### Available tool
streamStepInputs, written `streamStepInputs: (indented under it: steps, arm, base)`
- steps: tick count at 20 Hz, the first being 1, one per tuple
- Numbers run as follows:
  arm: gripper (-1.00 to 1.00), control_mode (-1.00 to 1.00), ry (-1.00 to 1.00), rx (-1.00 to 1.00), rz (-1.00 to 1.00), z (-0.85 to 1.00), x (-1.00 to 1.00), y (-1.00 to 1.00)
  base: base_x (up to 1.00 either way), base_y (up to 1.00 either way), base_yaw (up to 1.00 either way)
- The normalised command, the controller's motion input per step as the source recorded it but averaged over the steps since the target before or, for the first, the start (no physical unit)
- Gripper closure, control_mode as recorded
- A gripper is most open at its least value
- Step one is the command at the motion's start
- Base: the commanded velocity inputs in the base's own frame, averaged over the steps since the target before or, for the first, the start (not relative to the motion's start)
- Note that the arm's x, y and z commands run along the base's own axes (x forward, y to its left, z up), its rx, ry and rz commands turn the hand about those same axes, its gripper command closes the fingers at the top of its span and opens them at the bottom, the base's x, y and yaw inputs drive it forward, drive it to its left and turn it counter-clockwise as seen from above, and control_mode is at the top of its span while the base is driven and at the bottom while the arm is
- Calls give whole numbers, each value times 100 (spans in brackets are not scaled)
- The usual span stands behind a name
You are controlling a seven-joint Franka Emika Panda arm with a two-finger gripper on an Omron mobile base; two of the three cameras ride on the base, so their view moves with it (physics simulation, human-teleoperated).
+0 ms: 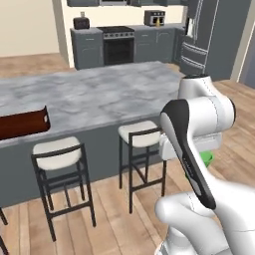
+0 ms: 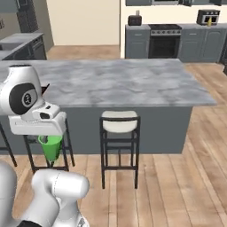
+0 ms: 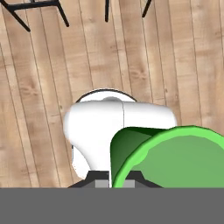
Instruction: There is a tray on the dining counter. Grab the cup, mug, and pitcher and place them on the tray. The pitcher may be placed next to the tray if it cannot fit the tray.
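Item: small bright green handleless cup (image 2: pixel 51 147), lower left of the right base view, hanging under the gripper (image 2: pixel 49 139), clenched on its rim (fingertips hidden). Judged light, rigid, smooth-walled, liable to slip; rim hold suits. Dark reddish-brown tray (image 1: pixel 22 123) sits at left on grey-white marble dining counter (image 1: pixel 99 94).

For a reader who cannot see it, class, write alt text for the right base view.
The robot's tool holds a bright green cup low above the wooden floor, short of the grey marble dining counter. Three black-framed stools stand at the counter.
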Motion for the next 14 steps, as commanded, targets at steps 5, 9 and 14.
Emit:
streamStepInputs:
  steps: [5,9,14]
  arm:
    - [100,100,0,0,0,0,0,0]
    - [100,100,0,0,0,0,0,0]
    - [100,100,0,0,0,0,0,0]
  base:
    - [71,100,-2]
    - [68,100,0]
    - [37,100,0]
